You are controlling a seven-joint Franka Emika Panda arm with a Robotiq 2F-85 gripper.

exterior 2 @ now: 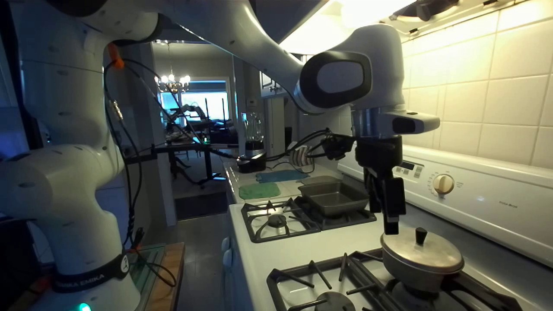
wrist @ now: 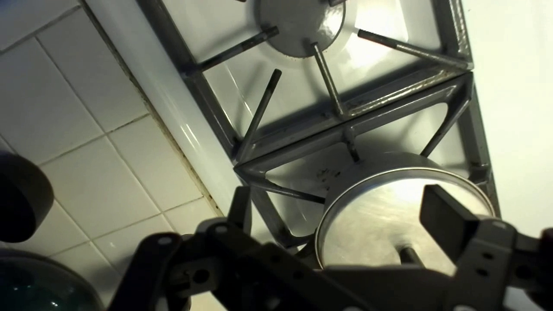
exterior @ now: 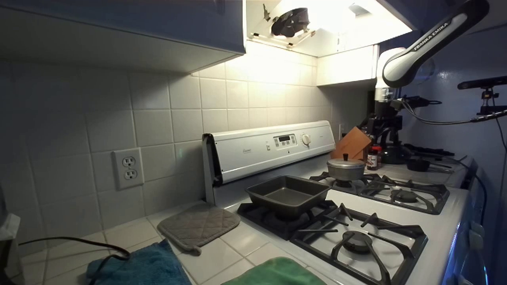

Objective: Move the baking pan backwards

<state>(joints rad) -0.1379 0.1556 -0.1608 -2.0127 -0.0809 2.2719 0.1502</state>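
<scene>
Baking pan (exterior: pixel 288 194), rim (exterior: pixel 266 182) near backguard (exterior: pixel 253 151), free burner (exterior: pixel 357 242) beside, jaws parted

A dark baking pan (exterior: pixel 287 194) rests on a stove's (exterior: pixel 344 198) grate (exterior: pixel 263 222), a lidded silver pot (exterior: pixel 345 171) beyond, while a grey quilted mat (exterior: pixel 200 227) lies near the tiled table's (exterior: pixel 214 263) far corner and a green cloth (exterior: pixel 277 273) sits by its stove-side edge.

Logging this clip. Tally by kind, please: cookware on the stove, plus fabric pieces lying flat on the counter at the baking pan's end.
Baking pan: 1
Lidded pot: 1
Flat fabric pieces: 3 (blue piece, green piece, grey piece)
Total: 5
</scene>
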